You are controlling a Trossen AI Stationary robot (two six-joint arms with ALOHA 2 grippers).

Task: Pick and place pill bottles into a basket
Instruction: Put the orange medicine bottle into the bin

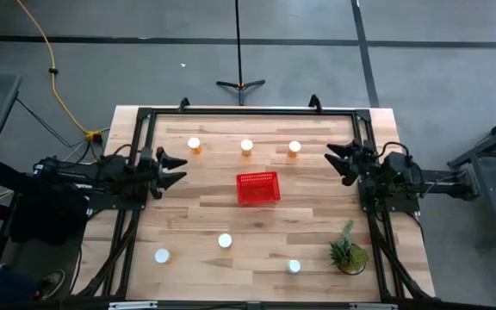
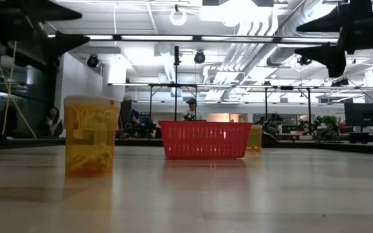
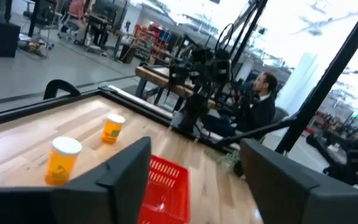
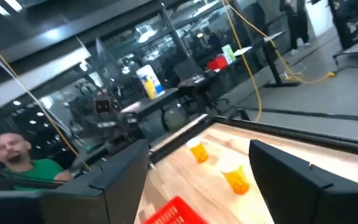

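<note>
The table [image 1: 317,232] is made of pale wooden planks with visible grain, inside a black metal frame. Near its middle stands the basket [image 1: 257,189], red plastic, roughly square, with thin latticed walls; it has nothing inside that I can see.

Six pill bottles stand upright on the wood, all outside the basket. They are small cylinders with orange translucent bodies and round white caps. Three make a row on the far side of the basket: one [image 1: 195,145], one [image 1: 246,147] and one [image 1: 294,148]. Three more stand on the near side, well apart: one [image 1: 225,241], one [image 1: 162,256] and one [image 1: 294,267]. A small green potted plant [image 1: 347,252] with spiky leaves stands near the last one.

The left gripper [image 1: 179,169] hangs above the table's left side, its two dark flat fingers spread apart and holding nothing. The right gripper [image 1: 336,159] hangs above the right side, fingers also spread wide with nothing between them.
</note>
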